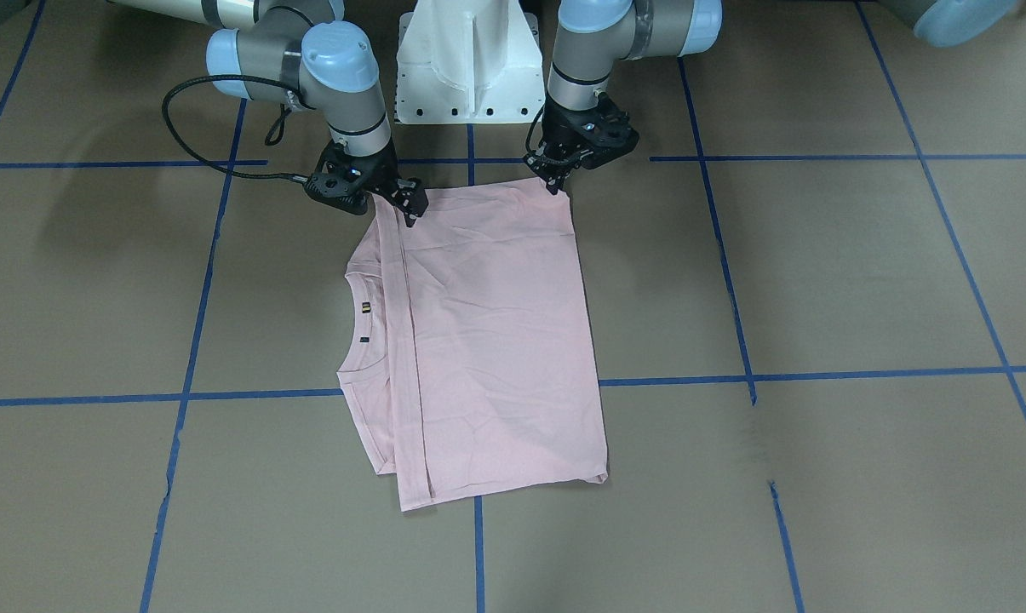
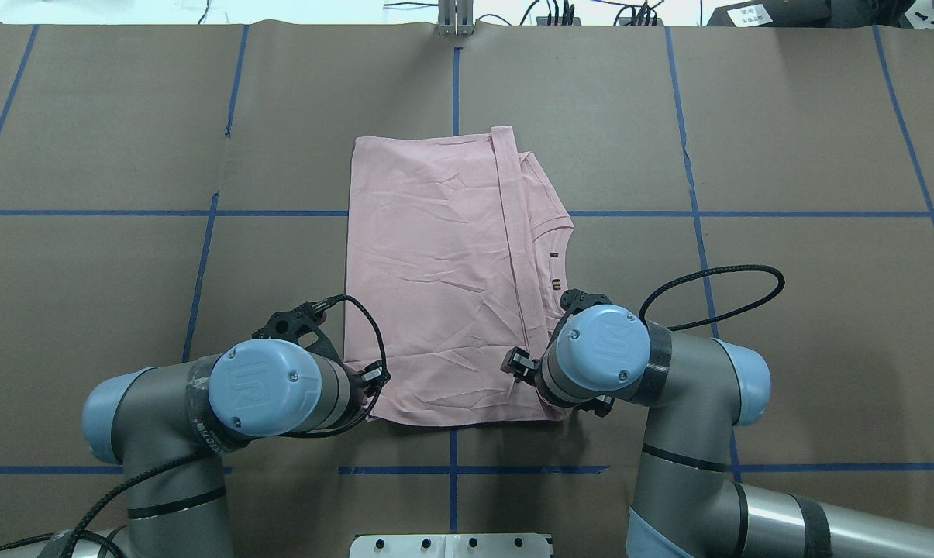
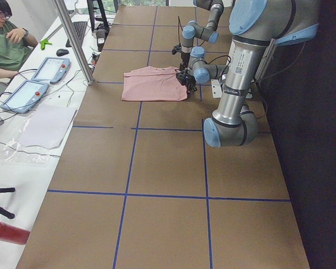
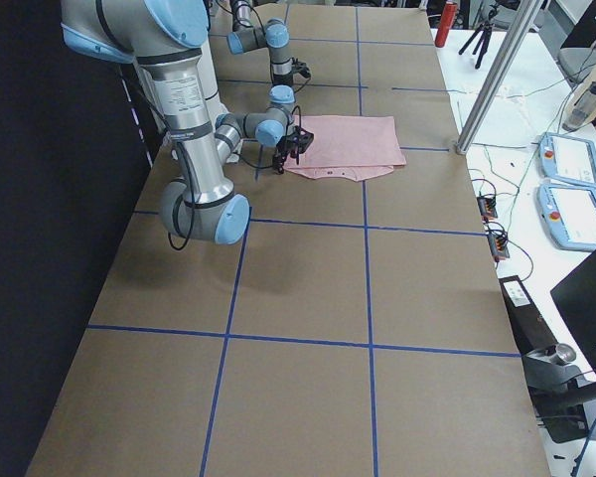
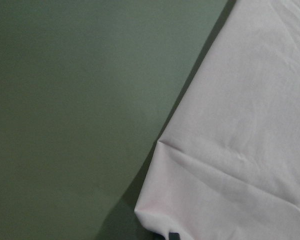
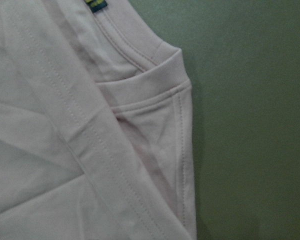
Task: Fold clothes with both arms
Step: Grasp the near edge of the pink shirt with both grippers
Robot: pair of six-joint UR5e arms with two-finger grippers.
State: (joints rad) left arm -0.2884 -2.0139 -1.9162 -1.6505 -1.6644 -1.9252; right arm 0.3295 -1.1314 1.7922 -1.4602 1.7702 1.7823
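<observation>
The pale pink T-shirt (image 1: 495, 340) lies folded into a rectangle mid-table, its collar (image 1: 363, 319) on the robot's right side; it also shows in the overhead view (image 2: 435, 271). The print is hidden. My left gripper (image 1: 555, 183) sits at the shirt's near corner and looks shut on it; the left wrist view shows that corner (image 5: 190, 180) bunched and slightly raised. My right gripper (image 1: 410, 209) sits on the near edge by the collar and is open at the cloth (image 6: 155, 165). In the overhead view both sets of fingertips are hidden under the wrists.
The white pedestal base (image 1: 470, 68) stands just behind the grippers. Blue tape lines (image 1: 819, 375) grid the brown table. An operator (image 3: 3, 45), pendants and a metal post (image 3: 73, 39) stand along the far side, with a red bottle (image 3: 8, 232) at that edge.
</observation>
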